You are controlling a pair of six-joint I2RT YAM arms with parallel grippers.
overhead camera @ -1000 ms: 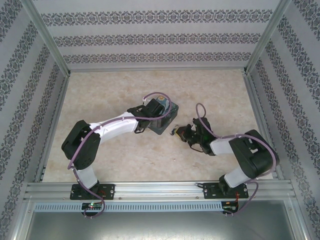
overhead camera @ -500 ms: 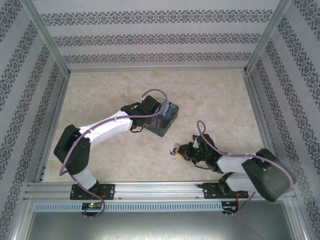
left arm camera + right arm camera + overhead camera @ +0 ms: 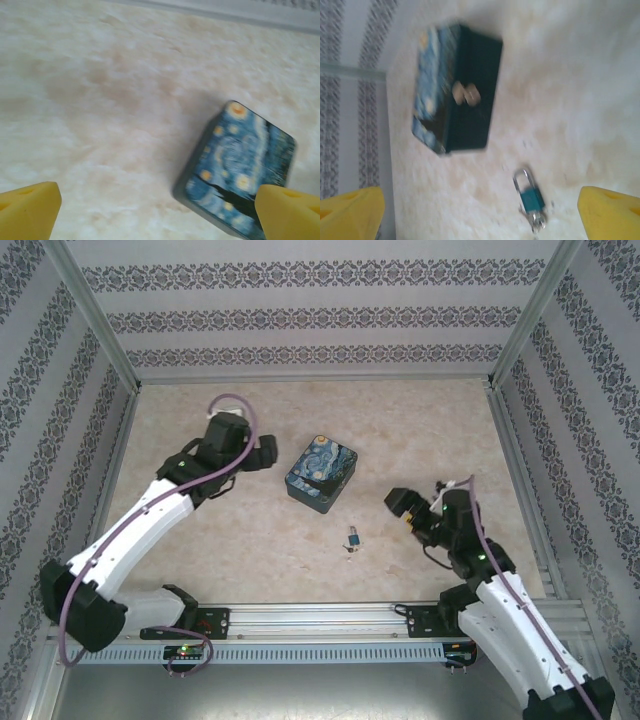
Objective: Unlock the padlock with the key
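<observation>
The right fingers [image 3: 607, 212] are spread wide and hold nothing. In the right wrist view the padlock [image 3: 532, 196] lies flat on the tabletop [image 3: 580, 90] in the gap ahead of them, closer to one finger than the other and touching neither. Its long axis runs roughly crosswise to the line joining the two fingers, with the thin shackle pointing away and the blue body nearer. A silvery sliver, probably the key [image 3: 538, 221], sits at the body's near end. The blur hides whether it is in the keyhole or only lying against it.

From above, the padlock [image 3: 353, 538] is near the right fingers [image 3: 398, 502], to their left and a little back toward the arm bases. The left fingers [image 3: 265, 451] are also released and empty. They point at the painted box [image 3: 322, 473], with the padlock well apart from them beyond its near corner.

The right arm looks like the nearer one for the next reach. It would probably need to come in along the padlock's axis, not across it.
</observation>
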